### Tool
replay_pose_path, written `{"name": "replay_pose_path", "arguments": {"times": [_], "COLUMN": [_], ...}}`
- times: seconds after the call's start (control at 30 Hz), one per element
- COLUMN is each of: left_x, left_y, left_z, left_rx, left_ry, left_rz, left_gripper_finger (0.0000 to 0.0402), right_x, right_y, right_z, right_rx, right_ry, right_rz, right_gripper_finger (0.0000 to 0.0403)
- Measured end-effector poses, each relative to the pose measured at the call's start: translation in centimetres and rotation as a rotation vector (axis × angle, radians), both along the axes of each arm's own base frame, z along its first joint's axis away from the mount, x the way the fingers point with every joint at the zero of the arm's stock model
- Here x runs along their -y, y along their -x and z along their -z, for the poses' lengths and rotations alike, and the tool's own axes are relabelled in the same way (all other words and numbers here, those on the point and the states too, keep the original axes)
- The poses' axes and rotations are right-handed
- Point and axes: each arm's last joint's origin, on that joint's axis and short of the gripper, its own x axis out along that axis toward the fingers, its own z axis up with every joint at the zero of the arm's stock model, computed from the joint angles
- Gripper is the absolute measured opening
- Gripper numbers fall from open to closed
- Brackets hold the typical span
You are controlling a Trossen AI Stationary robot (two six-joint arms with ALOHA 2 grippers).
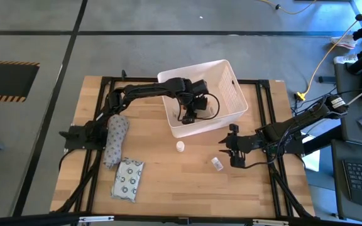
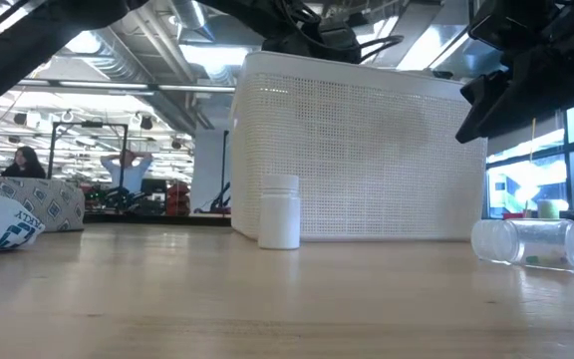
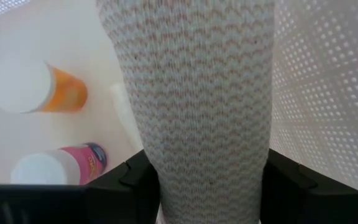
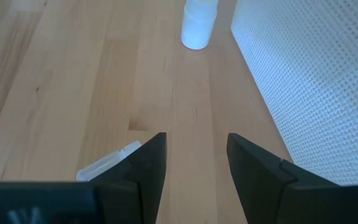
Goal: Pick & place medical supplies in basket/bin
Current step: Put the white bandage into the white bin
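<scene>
My left gripper (image 1: 190, 114) reaches down into the white bin (image 1: 236, 94) and is shut on a white knit roll (image 3: 197, 93). On the bin's floor beside the roll lie an orange bottle (image 3: 39, 87) and a pink bottle (image 3: 61, 167), both white-capped. My right gripper (image 4: 194, 165) hovers open over the table near the bin's near right corner, with nothing between its fingers. A clear tube (image 1: 217, 164) lies on its side just beside it. A small white bottle (image 1: 180, 146) stands upright in front of the bin. A ring-patterned packet (image 1: 129, 179) lies flat at the near left. My left gripper pinches the white roll's near end (image 3: 210, 180) between its two fingers, one on either side. The fingers slant steeply down into the bin from above and lie along the roll. The roll runs on ahead of the fingers; its far end is out of the picture.
A grey patterned soft bundle (image 1: 115, 139) lies on the table's left, by the left arm's base. The bin's perforated wall (image 4: 309, 81) stands close to my right gripper. Bare wood lies between the white bottle and the near edge.
</scene>
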Motion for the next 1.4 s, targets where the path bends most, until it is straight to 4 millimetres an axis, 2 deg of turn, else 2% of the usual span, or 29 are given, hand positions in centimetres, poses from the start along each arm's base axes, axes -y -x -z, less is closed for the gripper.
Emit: {"name": "replay_pose_path", "arguments": {"times": [0.47, 1.0, 1.4], "left_x": [0.4, 0.8, 2.0], "left_y": [-0.5, -0.5, -0.3], "left_z": [-0.2, -0.1, 0.1], "left_rx": [0.040, 0.012, -0.035], "left_ry": [-0.025, -0.043, -0.032], "left_rz": [0.013, -0.067, -0.015], "left_gripper_finger": [0.0196, 0.0197, 0.0253], "right_x": [0.0, 0.0, 0.0], "right_y": [0.0, 0.0, 0.0], "right_z": [0.0, 0.0, 0.0], "right_rx": [0.000, -0.001, 0.000], "right_ry": [0.000, 0.000, 0.000], "right_rz": [0.000, 0.000, 0.000], "right_gripper_finger": [0.0171, 0.0171, 0.0171]}}
